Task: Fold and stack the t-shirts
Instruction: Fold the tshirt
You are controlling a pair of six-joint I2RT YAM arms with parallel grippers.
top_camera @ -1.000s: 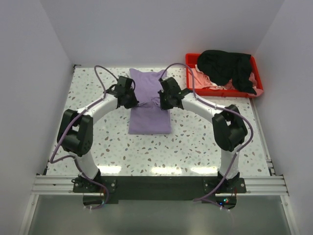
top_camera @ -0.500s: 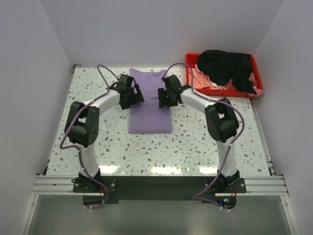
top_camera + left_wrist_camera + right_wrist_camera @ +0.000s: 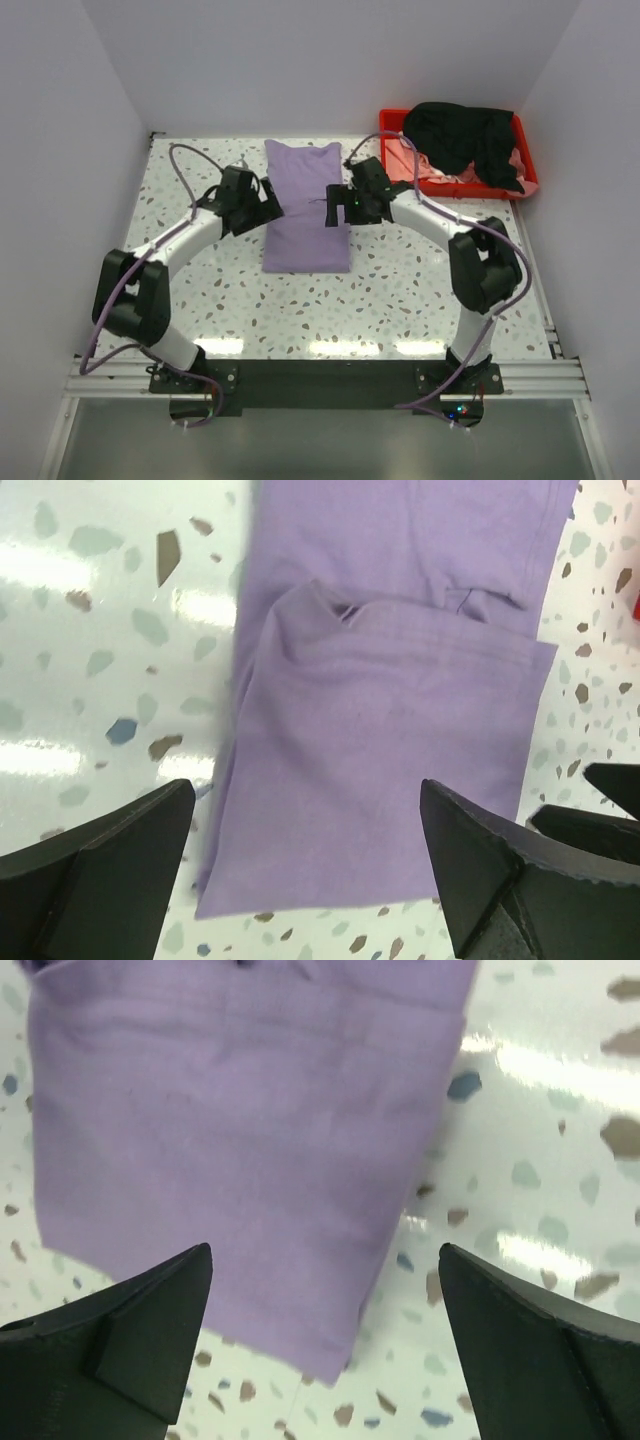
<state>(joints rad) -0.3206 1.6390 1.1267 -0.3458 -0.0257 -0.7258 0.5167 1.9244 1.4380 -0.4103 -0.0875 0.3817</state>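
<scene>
- Folded lavender t-shirt (image 3: pixel 305 210) lay mid-worktop (image 3: pixel 400 290), long axis running away from the bases.
- Wide and empty: left fingers (image 3: pixel 100 870) hung at its left edge, right fingers (image 3: pixel 130 1330) at its right edge, equally near.
- Black t-shirt (image 3: pixel 465 135) sat in the red tray (image 3: pixel 525 186).

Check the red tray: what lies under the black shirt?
A pink shirt pokes out beneath the black shirt, inside the tray. Whether anything else lies underneath is covered.
</scene>
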